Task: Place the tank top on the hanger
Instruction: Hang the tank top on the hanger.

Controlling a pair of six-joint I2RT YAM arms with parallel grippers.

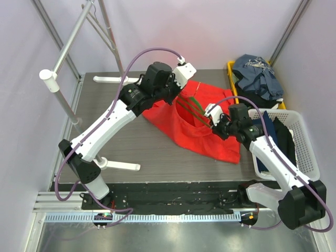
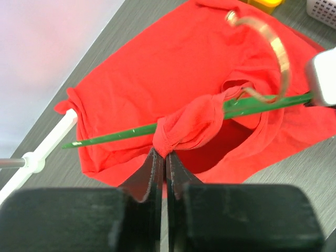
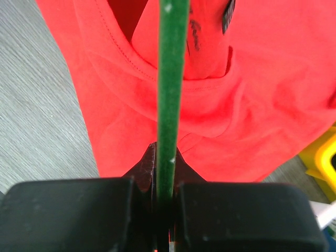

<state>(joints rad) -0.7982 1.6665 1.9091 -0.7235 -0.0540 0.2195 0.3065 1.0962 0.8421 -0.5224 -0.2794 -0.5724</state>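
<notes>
The red tank top (image 1: 210,137) lies spread on the dark table, right of centre. The green hanger (image 1: 192,108) rests over it, one arm threaded through a bunched shoulder strap (image 2: 191,123), with its metal hook (image 2: 278,50) above the fabric. My left gripper (image 2: 164,153) is shut on the hem of that strap, right beside the hanger's green arm (image 2: 113,136). My right gripper (image 3: 165,155) is shut on the hanger's green bar (image 3: 172,79), with the tank top (image 3: 262,105) beneath it. In the top view the left gripper (image 1: 181,97) and right gripper (image 1: 213,122) face each other across the hanger.
A yellow bin (image 1: 231,68) with blue-grey clothes (image 1: 257,73) stands at the back right. A white basket (image 1: 304,137) holding dark clothes sits by the right arm. A garment rack's poles (image 1: 63,100) and white feet (image 1: 119,166) stand on the left.
</notes>
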